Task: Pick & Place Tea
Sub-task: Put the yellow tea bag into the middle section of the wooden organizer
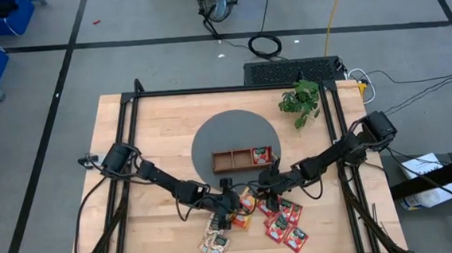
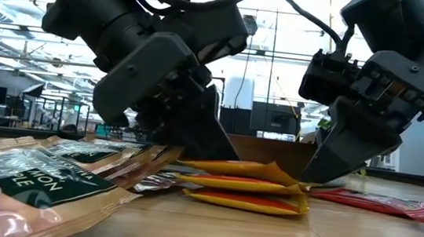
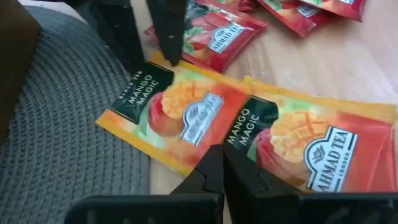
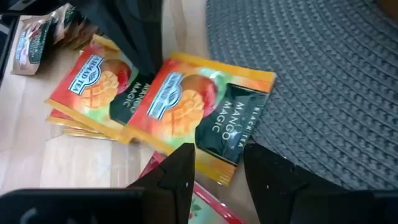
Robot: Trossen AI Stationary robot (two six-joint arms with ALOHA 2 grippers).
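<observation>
the right pincer (image 4: pixel 217 165) stands apart-jawed over the near edge of an orange mango tea packet (image 4: pixel 199 112) half on the grey mat (image 4: pixel 311 81), so it should close on that one edge only, while the left pincer (image 3: pixel 222 163), closed and empty, stays clear.

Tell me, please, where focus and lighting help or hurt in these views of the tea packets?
Low view: the nearest pale packet is soft and out of focus, and the bright room behind turns both grippers into dark shapes. Left wrist view: the orange mango packet is evenly lit, its label legible. Right wrist view: that arm's own dark fingers are blurred at the edge. High view: even light, faint shadows.
</observation>
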